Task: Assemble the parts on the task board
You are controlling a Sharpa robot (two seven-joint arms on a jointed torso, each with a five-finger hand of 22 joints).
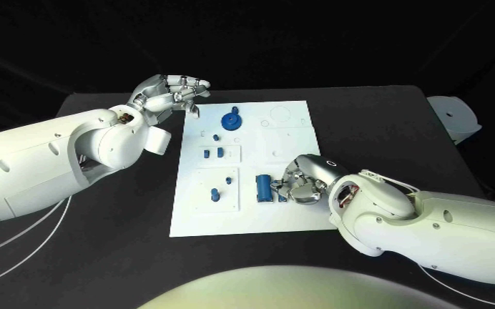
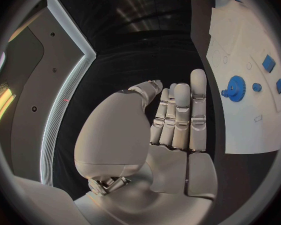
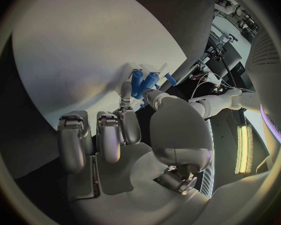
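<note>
Head view looks down on a black tabletop (image 1: pixel 103 266) with darkness behind it; the flat white rectangular task board (image 1: pixel 294 212) lies at its middle. On the board, a blue toothed gear wheel (image 1: pixel 232 119) sits near the far edge, small blue pegs (image 1: pixel 212 153) stand in the recesses nearer the middle, and a blue cylindrical part (image 1: pixel 265 187) lies toward the near right corner. A white rounded object (image 1: pixel 455 118) sits off the tabletop's right edge, well apart from the board.

The left hand (image 1: pixel 170 94) hangs just beyond the board's far left corner, holding nothing; in the left wrist view its fingers (image 2: pixel 181 116) lie straight and side by side. The right hand (image 1: pixel 301 184) rests over the board's near right part, just beside the blue cylinder. In the right wrist view, its thumb and one finger (image 3: pixel 125 92) reach toward the cylinder, the other fingers curled back.
</note>
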